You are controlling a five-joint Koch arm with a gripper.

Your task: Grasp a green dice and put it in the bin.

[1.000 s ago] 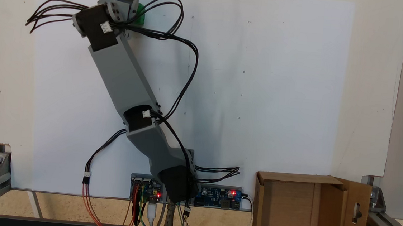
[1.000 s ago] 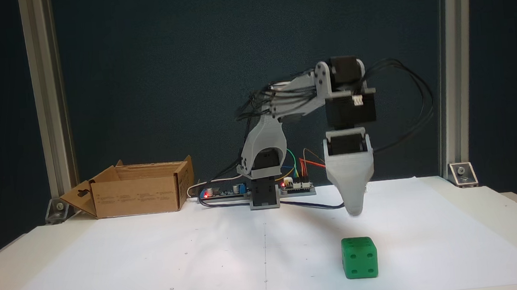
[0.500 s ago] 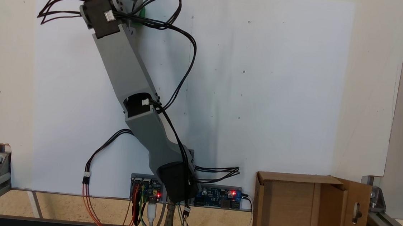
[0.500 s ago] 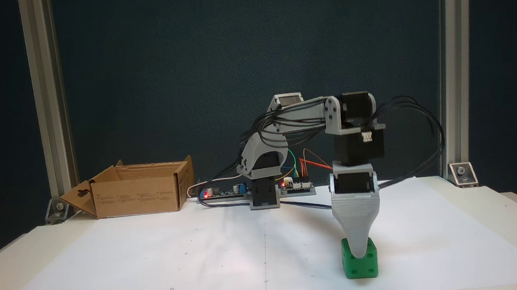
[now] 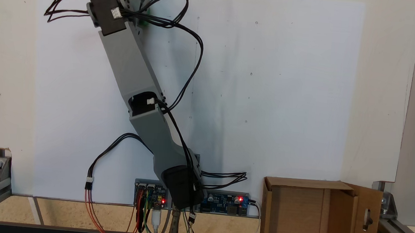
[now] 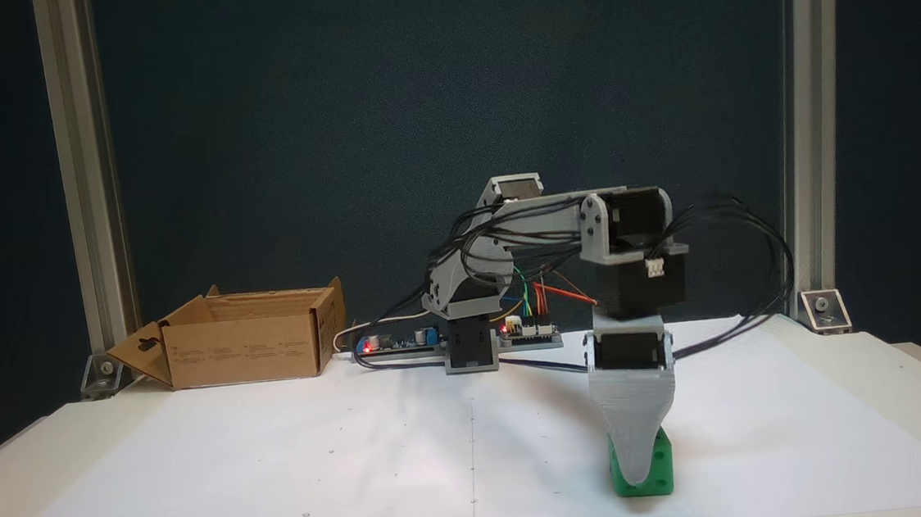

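Lower than before, my gripper (image 6: pixel 639 474) now reaches down over the dice (image 6: pixel 657 473) on the paper (image 6: pixel 362 463); whether it grips, I cannot tell. Far off stands the bin (image 6: pixel 246 349).

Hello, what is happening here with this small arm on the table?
The arm has its pincer lowered over a green dice on the white paper. Only one jaw faces the camera, so whether it grips the dice cannot be told. The cardboard box stands apart, near the arm's base.

Lab test rig, aluminium frame (image 6: pixel 807 141), bare circuit boards (image 5: pixel 223 203)
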